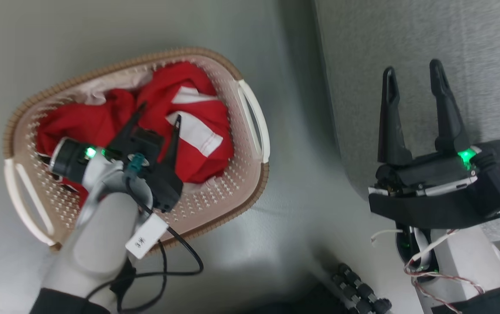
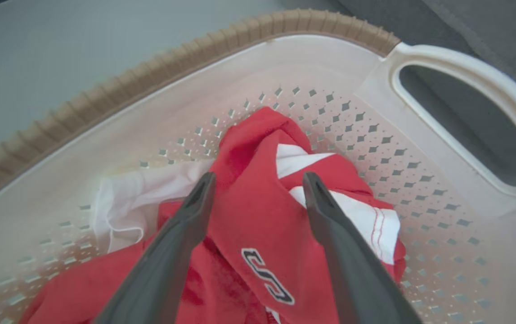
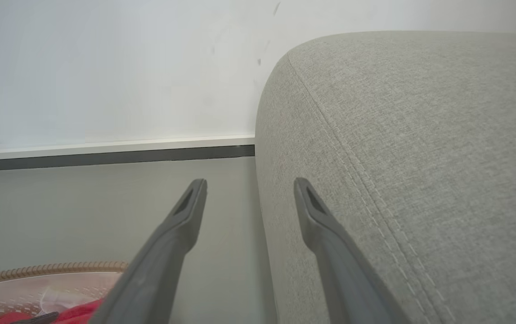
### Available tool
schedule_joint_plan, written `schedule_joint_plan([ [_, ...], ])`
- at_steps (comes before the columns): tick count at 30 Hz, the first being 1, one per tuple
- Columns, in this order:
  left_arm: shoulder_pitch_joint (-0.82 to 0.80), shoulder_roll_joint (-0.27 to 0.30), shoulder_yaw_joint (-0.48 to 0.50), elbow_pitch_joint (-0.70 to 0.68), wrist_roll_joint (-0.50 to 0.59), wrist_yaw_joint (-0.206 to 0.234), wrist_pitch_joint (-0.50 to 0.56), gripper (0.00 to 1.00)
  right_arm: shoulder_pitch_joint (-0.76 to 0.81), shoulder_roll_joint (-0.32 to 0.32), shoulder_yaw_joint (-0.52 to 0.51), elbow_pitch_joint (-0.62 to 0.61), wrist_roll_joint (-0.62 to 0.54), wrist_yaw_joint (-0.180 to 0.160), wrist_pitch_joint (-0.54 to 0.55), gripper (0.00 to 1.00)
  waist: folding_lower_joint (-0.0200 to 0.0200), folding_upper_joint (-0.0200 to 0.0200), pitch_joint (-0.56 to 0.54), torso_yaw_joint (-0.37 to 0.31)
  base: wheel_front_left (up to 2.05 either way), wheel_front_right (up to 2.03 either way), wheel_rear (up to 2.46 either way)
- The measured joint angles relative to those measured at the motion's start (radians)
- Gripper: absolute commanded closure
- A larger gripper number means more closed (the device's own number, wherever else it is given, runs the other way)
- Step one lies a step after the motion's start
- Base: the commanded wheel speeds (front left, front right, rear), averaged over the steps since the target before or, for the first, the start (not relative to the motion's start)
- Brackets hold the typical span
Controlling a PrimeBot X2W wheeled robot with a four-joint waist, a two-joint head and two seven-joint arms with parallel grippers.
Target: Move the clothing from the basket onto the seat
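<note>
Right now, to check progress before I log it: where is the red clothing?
The clothing lies bunched inside the basket, at the head view's left, left of the seat; the open left gripper hovers over it.

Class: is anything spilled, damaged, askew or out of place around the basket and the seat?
Nothing stands out. The clothing lies crumpled inside the basket, none over its visible rim. The seat looks undamaged. The left gripper and right gripper are open.
</note>
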Motion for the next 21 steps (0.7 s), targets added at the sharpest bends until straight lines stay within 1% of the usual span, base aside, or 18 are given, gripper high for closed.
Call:
schedule_joint_plan([
  [4,-0.015,0.011,0.007,0.021,0.002,0.013,-0.006,0.0,-0.017,0.002,0.0,0.007,0.0,0.0,0.0,0.0,0.0,0.0,0.038,-0.007,0.0,0.0,0.0],
  [5,-0.019,0.013,0.009,0.028,0.005,0.017,-0.006,0.09,-0.022,0.002,0.0,0.007,0.0,0.0,-0.001,0.0,0.0,0.0,0.048,-0.009,0.0,0.0,0.0],
  [6,-0.024,0.014,0.01,0.036,0.005,0.018,-0.007,0.51,-0.025,0.003,-0.001,0.006,0.0,0.0,-0.002,0.0,0.0,0.0,0.058,-0.012,0.0,0.0,0.0],
  [7,-0.029,0.014,0.01,0.043,0.005,0.02,-0.012,0.58,-0.027,0.003,-0.002,0.007,-0.001,0.0,-0.005,0.0,-0.0001,-0.0001,0.067,-0.014,0.0,0.0,0.0],
  [8,-0.032,0.013,0.01,0.049,0.005,0.024,-0.016,0.73,-0.032,0.003,-0.003,0.009,-0.001,0.0,-0.006,0.0,-0.0002,0.0,0.073,-0.016,0.0,0.0,0.0],
  [9,-0.033,0.013,0.01,0.053,0.005,0.024,-0.019,0.73,-0.037,0.004,-0.003,0.012,-0.001,-0.001,-0.009,0.0,-0.0002,0.0,0.078,-0.017,0.0,0.0,0.0],
  [10,-0.033,0.013,0.01,0.058,0.005,0.024,-0.023,1.0,-0.042,0.004,-0.003,0.017,-0.002,-0.002,-0.01,0.0,-0.0001,0.0,0.081,-0.019,0.0,0.0,0.0],
  [14,-0.038,0.008,0.005,0.076,0.005,0.023,-0.033,1.0,-0.049,0.009,-0.003,0.043,-0.003,-0.001,-0.01,0.0,-0.0001,-0.0001,0.071,-0.019,0.0,0.0,0.0],
  [19,-0.043,0.0,-0.021,0.094,0.009,0.006,-0.043,1.0,-0.063,0.014,-0.005,0.085,0.001,0.0,-0.009,0.0,-0.0002,-0.0001,0.038,-0.013,0.0,0.0,0.0],
  [21,-0.043,-0.004,-0.024,0.1,0.009,-0.002,-0.045,1.0,-0.063,0.016,-0.005,0.102,0.002,0.007,-0.009,0.0,-0.0001,-0.0001,0.021,-0.009,0.0,0.0,0.0],
])
